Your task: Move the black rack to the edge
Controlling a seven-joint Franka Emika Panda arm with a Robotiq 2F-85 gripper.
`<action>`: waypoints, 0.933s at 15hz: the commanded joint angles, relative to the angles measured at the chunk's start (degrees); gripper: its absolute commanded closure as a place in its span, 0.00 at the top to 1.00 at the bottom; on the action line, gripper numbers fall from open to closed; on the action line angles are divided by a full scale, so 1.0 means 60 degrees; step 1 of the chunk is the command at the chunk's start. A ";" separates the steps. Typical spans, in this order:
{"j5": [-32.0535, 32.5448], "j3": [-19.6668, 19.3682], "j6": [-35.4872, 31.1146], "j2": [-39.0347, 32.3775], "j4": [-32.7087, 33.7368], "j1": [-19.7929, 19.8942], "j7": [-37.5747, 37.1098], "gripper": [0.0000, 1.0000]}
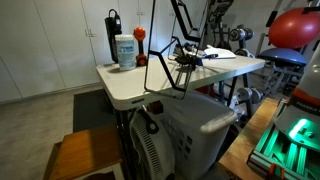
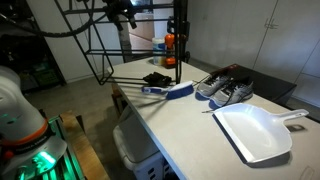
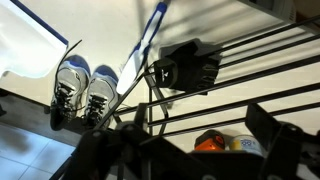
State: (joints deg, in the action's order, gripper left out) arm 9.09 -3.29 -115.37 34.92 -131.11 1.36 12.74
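Observation:
The black rack [image 1: 148, 60] is a tall open frame of thin wire rods. It stands on the pale table near its end in both exterior views [image 2: 172, 65]. My gripper [image 1: 185, 50] hangs among the rack's upper rods, up at the top of an exterior view [image 2: 125, 10]. In the wrist view the gripper [image 3: 183, 137] is open, its dark fingers [image 3: 268, 128] wide apart. Rack rods [image 3: 218, 108] cross the space between them, and nothing is gripped. The table's rounded edge [image 1: 128, 100] runs along the near side [image 2: 140, 115].
Beside the rack stand a white jar [image 1: 125, 50], a slim black bottle [image 1: 112, 30] and an orange thing [image 2: 170, 42]. On the table lie a black glove [image 3: 190, 65], a blue brush [image 2: 172, 91], a pair of grey shoes [image 2: 225, 90] and a white dustpan [image 2: 255, 132].

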 commanded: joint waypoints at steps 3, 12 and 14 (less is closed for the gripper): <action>-0.0621 -0.0410 -0.0032 -0.0594 0.0640 -0.0542 0.0927 1.00; -0.2911 -0.1130 0.0734 -0.2326 0.2466 -0.1013 0.2172 1.00; -0.3314 -0.1103 0.1241 -0.2876 0.3072 -0.0993 0.2200 1.00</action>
State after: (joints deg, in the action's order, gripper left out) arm -6.75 -9.19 -112.81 23.77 -119.52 -3.63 24.94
